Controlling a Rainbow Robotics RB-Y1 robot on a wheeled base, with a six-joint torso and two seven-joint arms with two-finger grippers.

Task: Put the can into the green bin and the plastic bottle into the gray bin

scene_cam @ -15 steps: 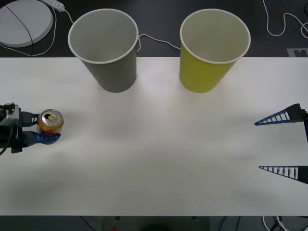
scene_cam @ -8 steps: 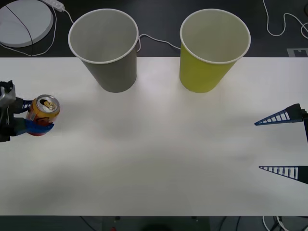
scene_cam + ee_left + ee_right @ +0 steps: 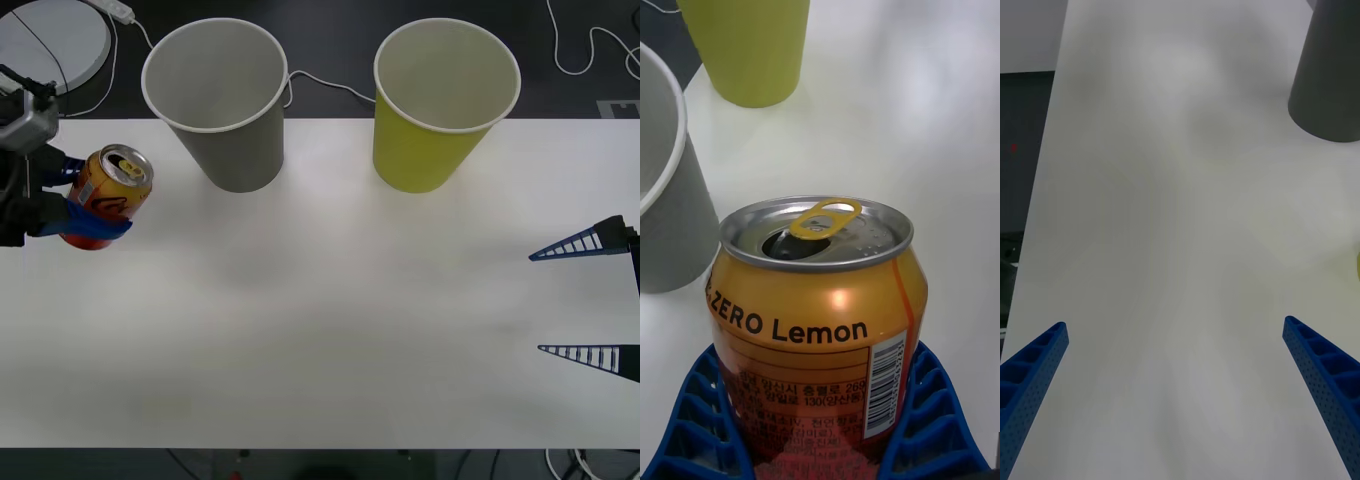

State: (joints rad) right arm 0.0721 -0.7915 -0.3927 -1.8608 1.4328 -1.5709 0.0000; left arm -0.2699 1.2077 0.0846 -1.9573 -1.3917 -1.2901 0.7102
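My left gripper [image 3: 92, 205] is shut on the orange can [image 3: 108, 190], holding it lifted and tilted at the table's far left. The left wrist view looks down on the can [image 3: 816, 330] between the blue fingers [image 3: 929, 420], its pull tab and opened top in sight. The gray bin [image 3: 217, 100] stands just right of the can at the back, and the green bin [image 3: 443, 100] stands farther right. Both bins look empty. My right gripper [image 3: 585, 300] waits open at the right edge. The plastic bottle is out of view.
A round white disc [image 3: 50, 45] and white cables [image 3: 320, 85] lie on the dark floor behind the table. The white table [image 3: 330, 320] spreads wide and bare between the two arms.
My left gripper has lifted the can off the table and carried it toward the back, nearer the gray bin. The can now tilts. The right arm has stayed still.
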